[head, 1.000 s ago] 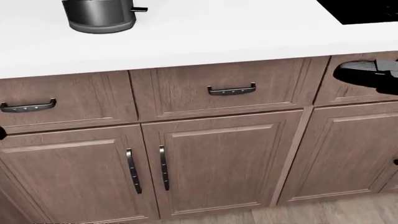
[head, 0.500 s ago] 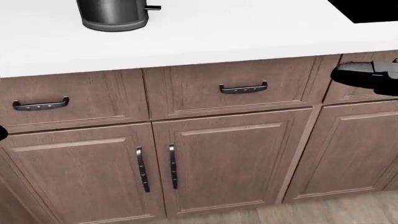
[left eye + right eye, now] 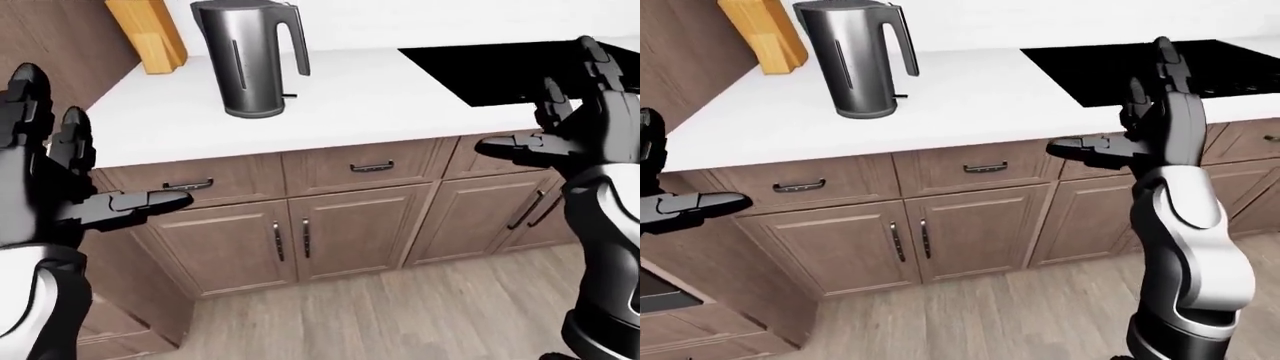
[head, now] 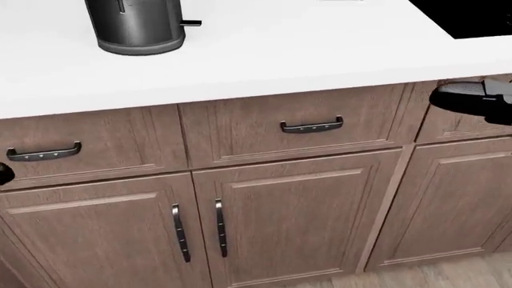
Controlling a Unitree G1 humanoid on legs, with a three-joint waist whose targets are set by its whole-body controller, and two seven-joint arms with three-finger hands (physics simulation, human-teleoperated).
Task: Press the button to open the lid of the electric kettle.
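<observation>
Nearest, both hands are raised in the air, well short of the table. The left hand (image 3: 50, 172) has its fingers spread wide, two pointing up and one jutting out to the right, holding nothing. The right hand (image 3: 1155, 120) is likewise open, its fingers wide apart and empty.

Past the hands stand the wooden cabinets (image 4: 296, 222), drawers above and doors below, all with dark handles. Above them lies the white table (image 3: 370, 101).

The electric kettle (image 3: 250, 56) stands upright on the far left part of the table, its lid down and its handle to the right. A wooden block (image 3: 148, 34) stands just left of it, and a black cooktop (image 3: 500, 67) lies far right.
</observation>
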